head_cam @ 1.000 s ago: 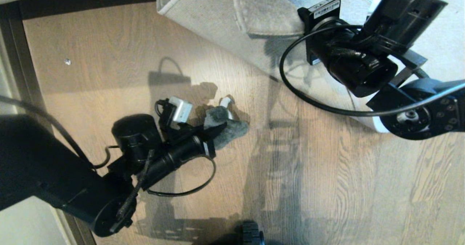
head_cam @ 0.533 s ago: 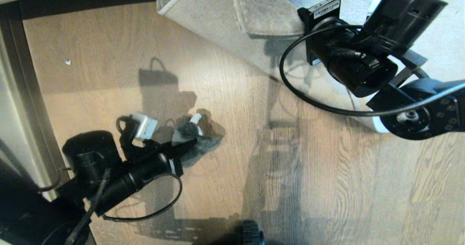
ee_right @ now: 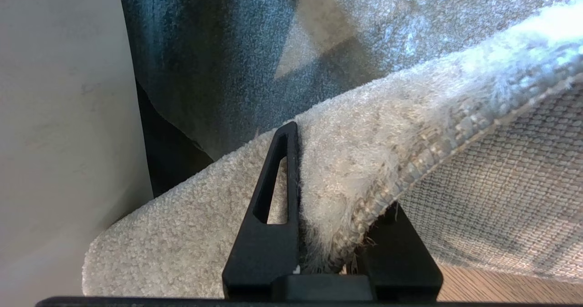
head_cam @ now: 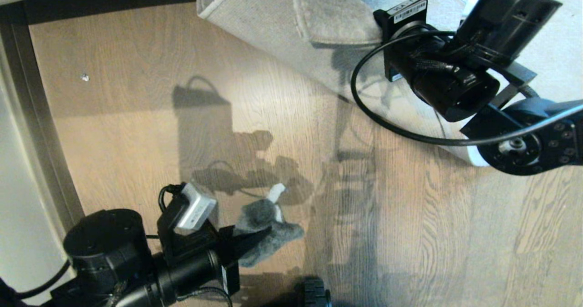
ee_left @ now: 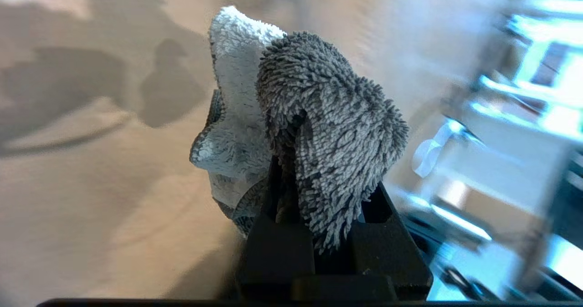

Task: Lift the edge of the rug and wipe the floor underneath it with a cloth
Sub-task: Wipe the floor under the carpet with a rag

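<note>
Sweeping back toward the robot, the left gripper (head_cam: pixel 255 241) has carried the cloth (head_cam: pixel 264 225) up above the floor (head_cam: pixel 136 115): a second ago it lay nearer the folded rug, and now it hangs close to the near edge of the bared planks, its jaws clenched on the fuzzy grey wad, white tag poking up. That reads as one wiping stroke finished, with more of the uncovered patch probably left to cover. Opposite, the right gripper (ee_right: pixel 328 234) has not shifted; its jaws pinch the rug edge (ee_right: pixel 364 193), pile on one side and woven backing on the other, keeping the corner folded back over the rug and its pale underside showing. Around the work are the dark skirting strip (head_cam: pixel 41 129) along the floor's left edge, a small white speck (head_cam: pixel 84 77) on the planks toward the far left corner, and a black wheel (head_cam: pixel 316 293) at the near edge, just beside the cloth, which could crowd a longer pull.
</note>
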Tool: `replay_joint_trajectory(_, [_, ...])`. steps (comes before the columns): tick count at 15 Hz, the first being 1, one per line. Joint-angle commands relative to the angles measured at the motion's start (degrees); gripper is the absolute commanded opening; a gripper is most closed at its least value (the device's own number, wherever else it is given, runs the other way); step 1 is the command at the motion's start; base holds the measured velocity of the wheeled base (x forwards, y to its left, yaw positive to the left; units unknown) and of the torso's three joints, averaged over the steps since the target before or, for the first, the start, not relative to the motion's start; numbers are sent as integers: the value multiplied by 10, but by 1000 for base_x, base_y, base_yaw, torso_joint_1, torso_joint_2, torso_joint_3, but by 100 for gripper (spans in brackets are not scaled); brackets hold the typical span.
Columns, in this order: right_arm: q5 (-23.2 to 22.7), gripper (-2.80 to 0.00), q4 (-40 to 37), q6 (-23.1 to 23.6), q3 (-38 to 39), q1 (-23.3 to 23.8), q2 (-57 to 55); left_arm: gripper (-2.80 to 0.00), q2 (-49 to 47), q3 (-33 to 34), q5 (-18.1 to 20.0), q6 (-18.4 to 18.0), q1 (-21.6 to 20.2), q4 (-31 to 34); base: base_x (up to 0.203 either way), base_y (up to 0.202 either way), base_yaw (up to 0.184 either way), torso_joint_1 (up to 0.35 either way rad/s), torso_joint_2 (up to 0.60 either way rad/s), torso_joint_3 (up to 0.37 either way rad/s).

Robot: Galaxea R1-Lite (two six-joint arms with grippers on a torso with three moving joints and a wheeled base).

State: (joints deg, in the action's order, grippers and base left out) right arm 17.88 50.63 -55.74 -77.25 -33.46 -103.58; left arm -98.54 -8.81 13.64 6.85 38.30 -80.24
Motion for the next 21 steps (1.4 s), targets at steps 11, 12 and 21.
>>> replay_joint_trajectory(11, [24, -280, 4, -4, 4, -1, -2, -280, -126, -116, -34, 5, 100, -88, 0, 0, 0, 0, 0, 0])
replay_joint_trajectory(12, [24, -280, 4, -4, 4, -1, -2, -280, -123, -122, -49, 6, 94, -88, 0, 0, 0, 0, 0, 0])
replay_joint_trajectory(21, [22, -280, 4, -5, 4, 0, -2, -280, -72, -110, -53, 6, -95, -92, 0, 0, 0, 0, 0, 0])
